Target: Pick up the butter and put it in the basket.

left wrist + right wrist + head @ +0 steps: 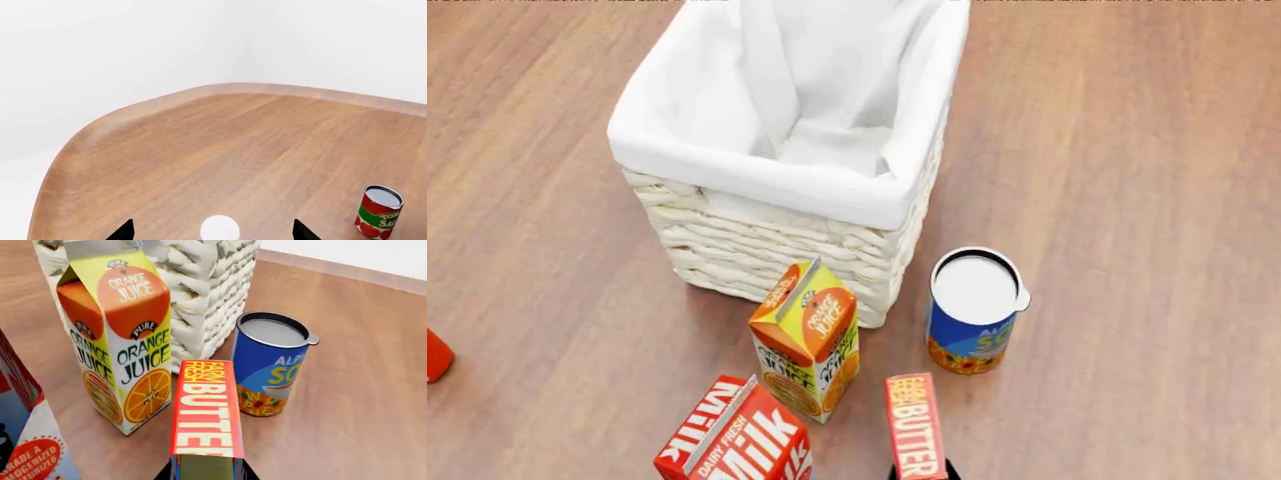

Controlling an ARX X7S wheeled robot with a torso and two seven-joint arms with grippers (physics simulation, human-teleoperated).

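Butter (203, 412) box held end-on at the right gripper (203, 474), whose dark fingers show either side of the box's near end; judged clamped on it, though the contact itself is at the frame edge. From the head view the butter (914, 425) sits low and central, just beside the orange juice carton (807, 340) and near the milk carton (737, 435); whether it is off the wooden surface (1134, 200) cannot be told. Blue soup can (972, 312) stands beyond it, close to the basket (781, 225) wall. Left gripper (213, 231) has fingers apart, holding nothing, over bare wood near a tomato sauce can (379, 212). Step in hand: grasp made, transfer not begun. Next move calls for a lift clear of juice carton and soup can, then forward over the cloth-lined rim.
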